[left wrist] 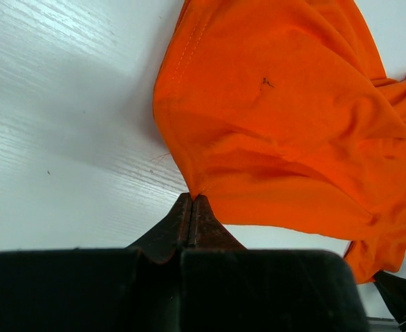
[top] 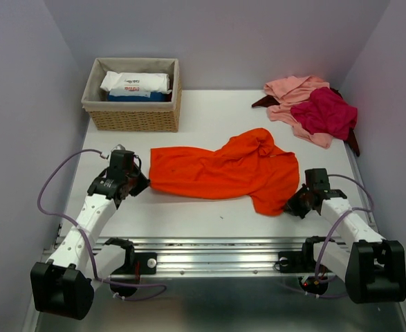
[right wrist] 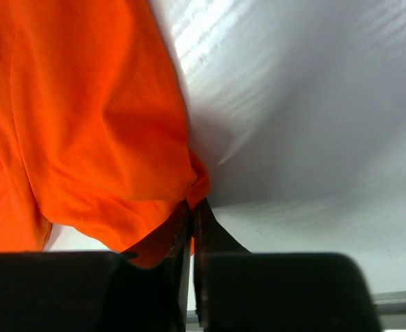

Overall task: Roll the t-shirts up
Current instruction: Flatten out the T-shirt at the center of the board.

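The white table [top: 209, 114] is crossed by the orange-red t-shirt [top: 216, 173], which is spread rumpled between the two arms. A salmon-pink t-shirt [top: 292, 90] and a magenta t-shirt [top: 324, 111] are heaped at the far right corner. The orange cloth is judged light, limp and prone to bunching, so it is best taken at hems or corners. Its left edge is pinched in the clenched left gripper [left wrist: 192, 200], and its near right corner is nipped by the right gripper [right wrist: 192, 207], whose jaws are all but closed on it.
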You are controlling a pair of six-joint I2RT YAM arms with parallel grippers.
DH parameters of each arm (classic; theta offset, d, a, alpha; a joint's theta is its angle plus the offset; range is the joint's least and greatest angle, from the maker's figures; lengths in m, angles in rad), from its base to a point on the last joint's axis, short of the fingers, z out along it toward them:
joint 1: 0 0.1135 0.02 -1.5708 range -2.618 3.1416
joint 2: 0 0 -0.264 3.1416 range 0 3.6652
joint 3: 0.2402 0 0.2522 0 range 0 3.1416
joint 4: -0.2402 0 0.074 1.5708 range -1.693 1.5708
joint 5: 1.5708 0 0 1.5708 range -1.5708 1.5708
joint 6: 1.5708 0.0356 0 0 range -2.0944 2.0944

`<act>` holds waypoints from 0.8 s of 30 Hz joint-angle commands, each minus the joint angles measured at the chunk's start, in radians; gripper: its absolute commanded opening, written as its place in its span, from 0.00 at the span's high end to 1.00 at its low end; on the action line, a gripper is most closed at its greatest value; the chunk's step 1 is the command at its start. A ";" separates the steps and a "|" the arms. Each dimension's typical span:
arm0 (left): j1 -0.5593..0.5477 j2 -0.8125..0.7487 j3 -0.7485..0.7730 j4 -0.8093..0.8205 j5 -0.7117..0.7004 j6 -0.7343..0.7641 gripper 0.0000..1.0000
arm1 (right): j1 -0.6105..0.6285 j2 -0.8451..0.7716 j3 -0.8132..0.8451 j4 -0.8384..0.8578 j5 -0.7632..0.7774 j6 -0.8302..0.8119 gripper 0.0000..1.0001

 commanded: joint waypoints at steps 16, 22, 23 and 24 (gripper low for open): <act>-0.001 0.198 0.720 -0.040 -0.142 0.157 1.00 | 0.000 0.096 1.002 0.062 0.394 -0.289 0.99; 0.005 0.235 1.059 -0.035 -0.165 0.240 1.00 | 0.000 0.128 1.279 0.071 0.405 -0.339 0.99; 0.005 0.235 1.087 -0.029 -0.165 0.248 1.00 | 0.000 0.128 1.303 0.072 0.396 -0.341 0.99; 0.006 0.232 1.134 -0.017 -0.159 0.260 1.00 | 0.000 0.125 1.342 0.072 0.374 -0.341 0.99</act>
